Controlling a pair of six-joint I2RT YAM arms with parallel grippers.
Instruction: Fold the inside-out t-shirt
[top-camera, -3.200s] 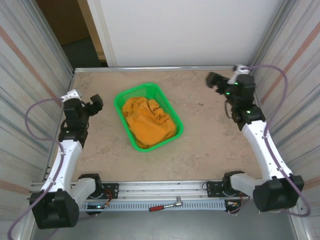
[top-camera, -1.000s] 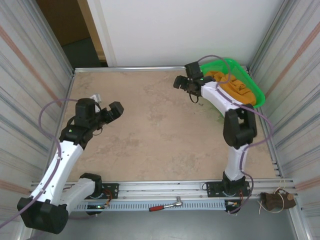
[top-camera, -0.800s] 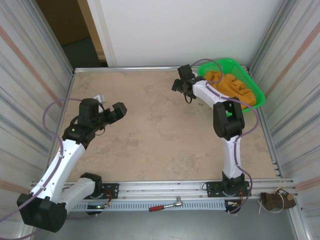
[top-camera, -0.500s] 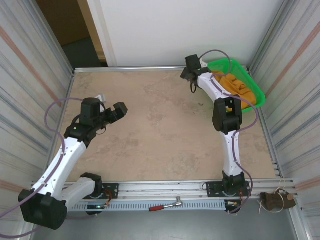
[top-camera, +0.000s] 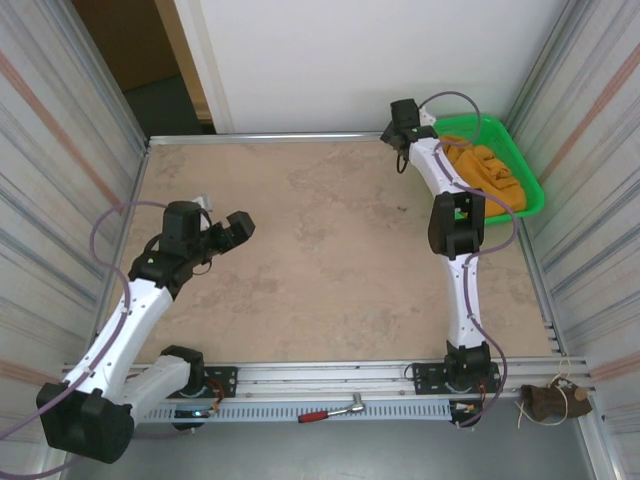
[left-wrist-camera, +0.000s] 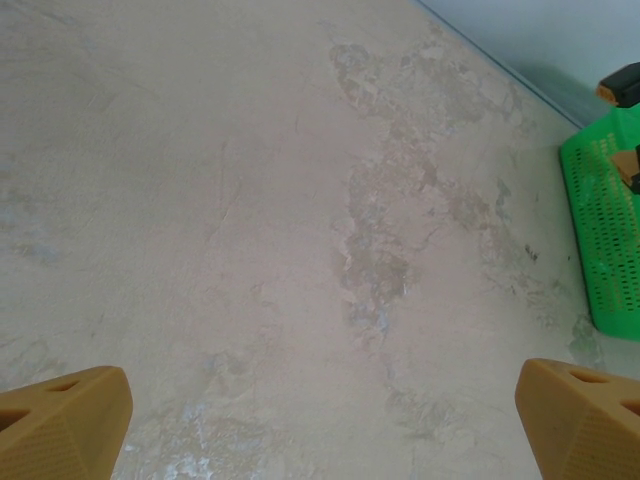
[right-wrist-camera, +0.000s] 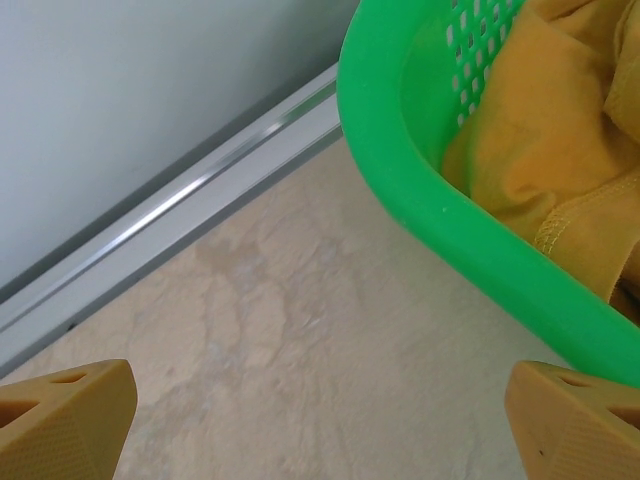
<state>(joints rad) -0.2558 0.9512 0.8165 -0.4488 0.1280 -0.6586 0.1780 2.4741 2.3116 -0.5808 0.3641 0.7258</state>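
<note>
One soft, crumpled orange-yellow t-shirt (top-camera: 482, 168), stitched hem showing, lies bunched inside one green plastic basket (right-wrist-camera: 440, 215) with perforated walls and a smooth rounded rim, at the far right corner of the matte, mottled beige table (top-camera: 330, 260). Two grippers noted: the left gripper (top-camera: 238, 226) hangs over bare table at the left, jaws spread wide and empty. The right gripper (right-wrist-camera: 318, 420) sits just beside the basket's rim, jaws likewise wide, its two tan wedge-shaped fingertips (right-wrist-camera: 60, 415) gripping nothing.

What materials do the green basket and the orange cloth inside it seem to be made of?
Green basket: likely moulded plastic, smooth and slightly glossy, with slots in its wall. T-shirt: soft matte fabric, probably cotton, creased, with a stitched hem.
</note>
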